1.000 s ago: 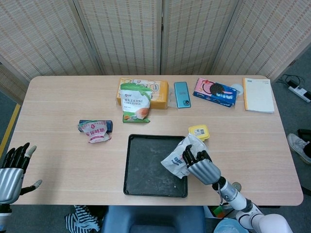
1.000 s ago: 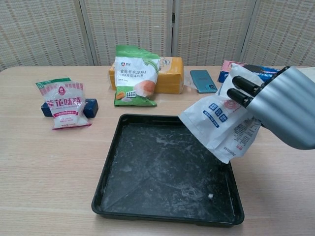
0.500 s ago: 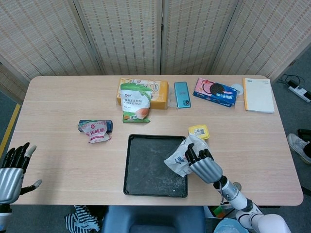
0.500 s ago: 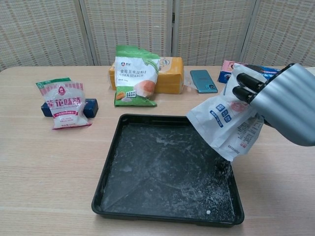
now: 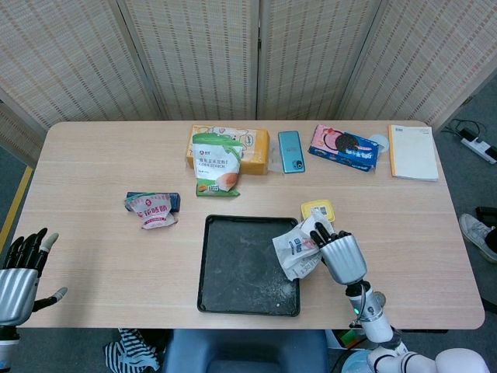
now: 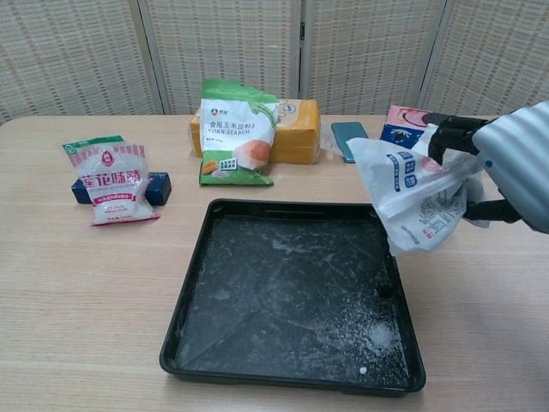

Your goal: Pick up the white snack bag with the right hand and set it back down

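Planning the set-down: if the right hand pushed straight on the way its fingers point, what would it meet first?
Probably the yellow box just beyond the right hand and its white snack bag; depth is unclear.

The right hand is cut off by the chest view's right edge; the white snack bag it holds hides part of the phone behind.

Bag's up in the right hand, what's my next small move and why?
Probably lower it straight down. The right hand holds the white snack bag lifted over the black tray's right edge, with bare table just beside it for setting down.
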